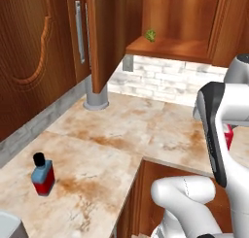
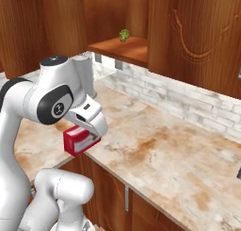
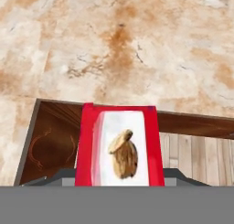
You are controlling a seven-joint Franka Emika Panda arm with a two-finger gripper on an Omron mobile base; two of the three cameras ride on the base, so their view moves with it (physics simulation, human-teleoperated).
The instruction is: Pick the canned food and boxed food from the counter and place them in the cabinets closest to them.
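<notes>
Left base view: a blue-and-red bottle (image 1: pixel 43 175) stands on the counter (image 1: pixel 126 130); cabinet (image 1: pixel 104 33) door open, a small green thing (image 1: pixel 150 35) on its shelf.
Right base view: the gripper (image 2: pixel 84 136) grasps the red box (image 2: pixel 79 140), lifted beside the counter's front edge.
Hand view: box (image 3: pixel 119 147) clamped between the jaws, above the counter edge (image 3: pixel 114 49) and drawer front.

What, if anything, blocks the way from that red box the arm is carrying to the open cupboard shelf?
Nothing visible. The gripper holds the thin red rectangular box above the beige marble counter's edge. The reddish-brown wooden cabinet stands open, and its shelf carries a small green item at the back.
</notes>
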